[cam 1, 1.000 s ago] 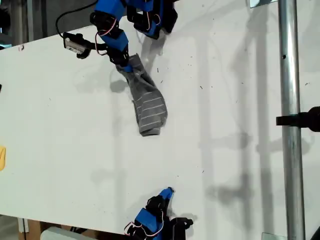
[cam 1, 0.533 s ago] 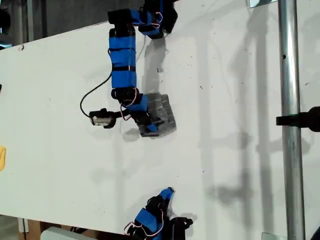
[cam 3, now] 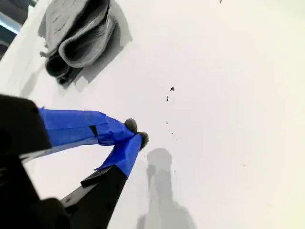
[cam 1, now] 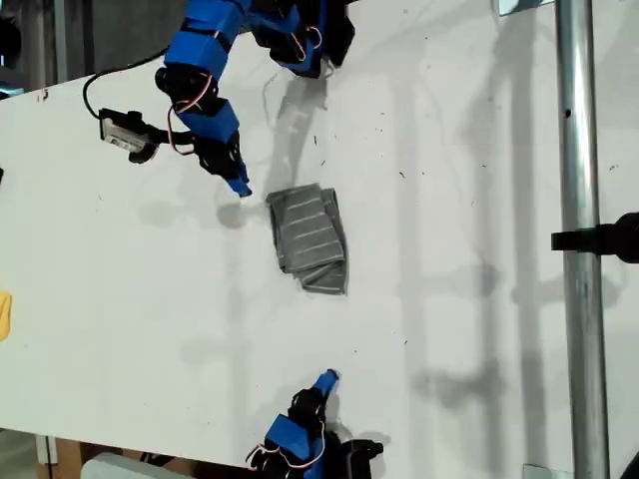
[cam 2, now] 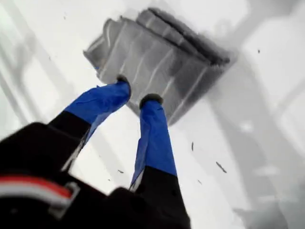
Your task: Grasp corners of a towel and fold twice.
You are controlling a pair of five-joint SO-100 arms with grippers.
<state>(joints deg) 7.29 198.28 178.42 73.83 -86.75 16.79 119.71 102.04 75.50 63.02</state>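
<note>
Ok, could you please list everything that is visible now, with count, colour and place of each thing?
towel: one, gray with thin white stripes, folded, lying mid-table
table: one, white, with small dark specks, fills the exterior view
pole: one, bare metal, along the exterior view's right
clamp: one, black, on the pole
yellow thing: one, at the exterior view's left edge, cut off, cannot identify
my first claw: one, blue, open, empty, beside the towel
my second claw: one, blue, shut, empty, apart from the towel
</note>
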